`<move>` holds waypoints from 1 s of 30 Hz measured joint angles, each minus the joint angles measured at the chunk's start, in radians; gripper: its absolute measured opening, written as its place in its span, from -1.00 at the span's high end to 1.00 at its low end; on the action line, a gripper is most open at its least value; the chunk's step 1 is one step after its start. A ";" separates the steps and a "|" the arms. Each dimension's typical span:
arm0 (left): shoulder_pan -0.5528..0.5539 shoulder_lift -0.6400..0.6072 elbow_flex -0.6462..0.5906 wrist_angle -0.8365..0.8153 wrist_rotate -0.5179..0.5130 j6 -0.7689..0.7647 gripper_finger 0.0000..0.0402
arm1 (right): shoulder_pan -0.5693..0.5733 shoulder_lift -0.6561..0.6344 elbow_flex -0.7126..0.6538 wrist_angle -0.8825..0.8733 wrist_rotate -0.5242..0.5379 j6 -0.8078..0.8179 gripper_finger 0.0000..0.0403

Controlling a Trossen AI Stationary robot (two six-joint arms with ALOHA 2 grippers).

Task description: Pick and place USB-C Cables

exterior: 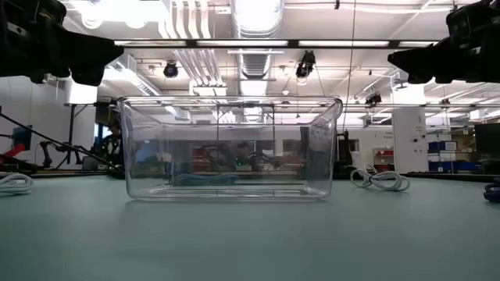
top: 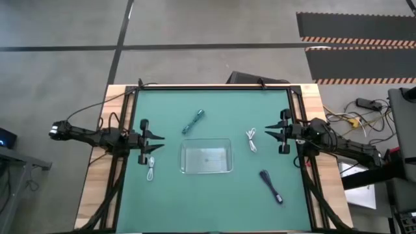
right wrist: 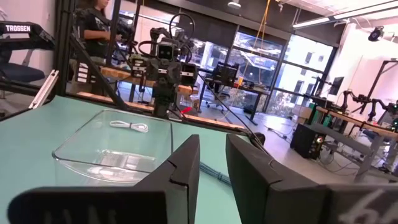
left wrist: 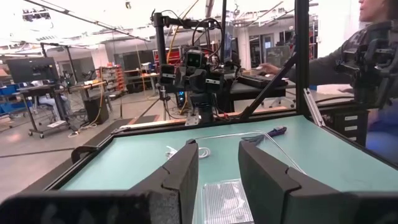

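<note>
Your clear rectangular plastic tray [top: 206, 156] sits in the middle of the green-topped bench [top: 214, 201], and from above it looks to have nothing in it. Around it lie the four bundled cables: the teal cable [top: 194, 121] is up beyond the tray toward the far edge, angled on the mat; one white coiled cable [top: 251, 140] lies just off the tray's right side, and the other white cable [top: 151, 166] lies off its left side, close under your left arm. The black cable [top: 271, 186] rests apart from the rest, toward the near right corner of the bench. Your left gripper [top: 156, 144] hangs at the left side of the bench, jaws parted with nothing between them; the left wrist view shows its two dark fingers [left wrist: 180, 177] spread, with the tray's ribbed rim showing in the gap between them. Your right gripper [top: 269, 132] mirrors it at the right side, jaws likewise spread and holding nothing, its tips pointing in toward the white cable there without touching it. From bench height you see the tray [exterior: 228, 148] dead centre, one white bundle [exterior: 380, 179] to its right and another white bundle [exterior: 14, 183] at the left edge. A seated person [left wrist: 367, 68] shows in the room past the bench's side rail.
</note>
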 joint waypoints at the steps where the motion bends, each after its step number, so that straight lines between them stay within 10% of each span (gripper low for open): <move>1: 0.000 0.000 0.000 0.000 0.000 0.000 0.50 | 0.000 0.000 0.000 0.000 0.000 0.000 0.65; 30: 0.000 0.000 0.000 0.000 0.000 0.000 0.50 | 0.000 0.000 0.000 0.000 0.000 0.000 0.66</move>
